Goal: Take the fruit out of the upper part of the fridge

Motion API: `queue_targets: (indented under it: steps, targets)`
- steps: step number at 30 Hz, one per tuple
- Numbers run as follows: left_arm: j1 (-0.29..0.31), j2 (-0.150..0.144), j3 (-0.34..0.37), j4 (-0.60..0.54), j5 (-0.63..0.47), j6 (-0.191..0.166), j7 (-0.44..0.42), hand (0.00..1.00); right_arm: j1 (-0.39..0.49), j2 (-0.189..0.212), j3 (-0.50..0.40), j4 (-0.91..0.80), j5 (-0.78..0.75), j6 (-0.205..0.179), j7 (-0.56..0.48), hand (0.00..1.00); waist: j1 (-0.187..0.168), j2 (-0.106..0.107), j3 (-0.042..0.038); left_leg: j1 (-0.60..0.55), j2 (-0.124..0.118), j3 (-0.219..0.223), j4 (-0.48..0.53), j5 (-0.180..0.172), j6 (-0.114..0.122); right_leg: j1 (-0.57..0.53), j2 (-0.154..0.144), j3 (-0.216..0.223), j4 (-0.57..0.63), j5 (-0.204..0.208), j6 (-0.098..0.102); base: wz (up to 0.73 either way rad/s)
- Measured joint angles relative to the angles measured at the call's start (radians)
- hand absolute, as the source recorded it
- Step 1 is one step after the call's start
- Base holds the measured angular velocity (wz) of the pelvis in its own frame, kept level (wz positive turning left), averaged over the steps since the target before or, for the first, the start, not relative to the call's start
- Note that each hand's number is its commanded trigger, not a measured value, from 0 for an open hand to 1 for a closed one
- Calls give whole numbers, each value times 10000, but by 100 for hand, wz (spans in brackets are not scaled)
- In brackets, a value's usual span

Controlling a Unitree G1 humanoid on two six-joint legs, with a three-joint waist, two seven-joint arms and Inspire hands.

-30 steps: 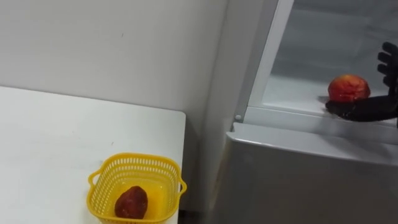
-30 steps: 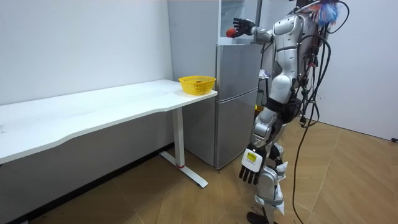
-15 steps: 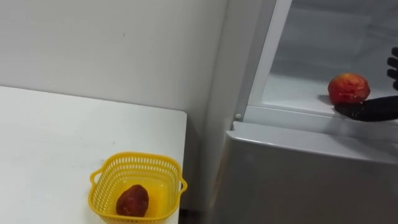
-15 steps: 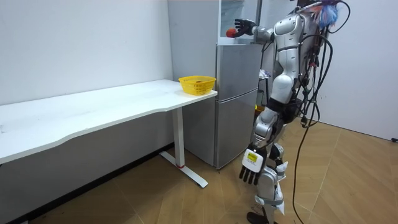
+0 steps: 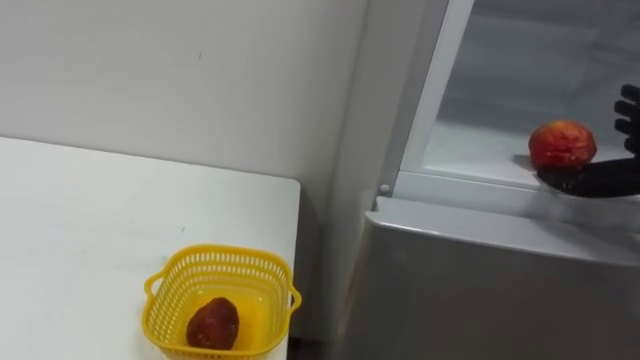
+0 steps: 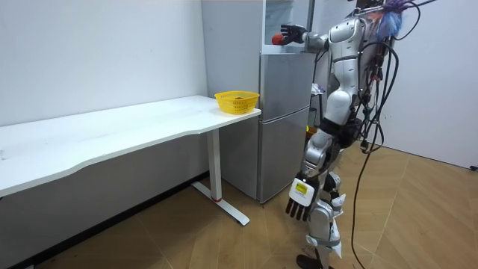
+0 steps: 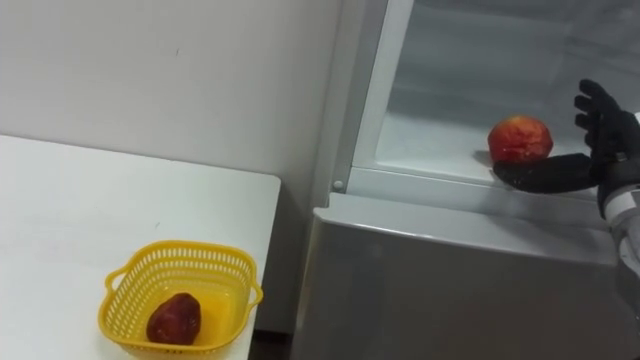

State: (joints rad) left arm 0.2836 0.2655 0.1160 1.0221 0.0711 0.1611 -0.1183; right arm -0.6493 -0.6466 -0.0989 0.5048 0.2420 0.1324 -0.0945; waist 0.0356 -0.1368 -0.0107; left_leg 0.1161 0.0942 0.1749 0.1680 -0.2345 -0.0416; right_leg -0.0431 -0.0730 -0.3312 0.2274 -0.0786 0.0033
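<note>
Just beside the splayed right hand (image 7: 603,142), above its thumb: red fruit (image 7: 519,139) on the fridge shelf (image 7: 430,137).

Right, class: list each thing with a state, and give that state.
Upper fridge compartment: open.
Lower fridge door: shut.
Red fruit: inside the upper compartment, ungripped.
Right hand: open beside the fruit.
Left hand: open, hanging down.
Yellow basket: upright on table, holding one dark item.

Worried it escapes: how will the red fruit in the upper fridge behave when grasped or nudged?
The red fruit looks round and sits free on the fridge shelf, so a nudge would probably roll it. Its skin seems wrinkled, but it may still slip against the right hand, whose thumb lies along its front. Small beside the hand, it is likely light.
</note>
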Motion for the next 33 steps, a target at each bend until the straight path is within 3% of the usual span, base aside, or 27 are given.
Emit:
queue_targets:
  steps: [6,16,21,25,33]
  targets:
    - [13,12,-9,7,0,-12,-2,0,0,0,1,79,2,-23,187,0,30,-92,131,-7,2,-2,-19,-2,-2,20,-1,-12,-1,5,-9,0]
    - [131,13,-19,-24,9,55,-35,0,1,0,-6,217,357,-22,322,0,174,-42,154,15,3,-2,4,-10,-5,10,3,-83,-6,15,-24,0]
    - [232,-6,-29,-77,11,81,-101,0,0,0,1,506,449,-29,604,0,299,12,127,28,22,3,28,-16,-13,53,5,-166,-26,44,-68,0]
    - [254,0,-158,-78,0,84,-133,0,0,1,87,747,1524,-40,756,0,361,121,124,-13,37,2,62,-16,-15,53,6,-160,-31,61,-95,0]
    - [209,0,-206,-93,17,83,-40,0,-3,-23,79,1142,2865,-587,725,0,423,247,87,-188,87,-141,206,-25,-46,14,22,-270,-29,65,-114,4]
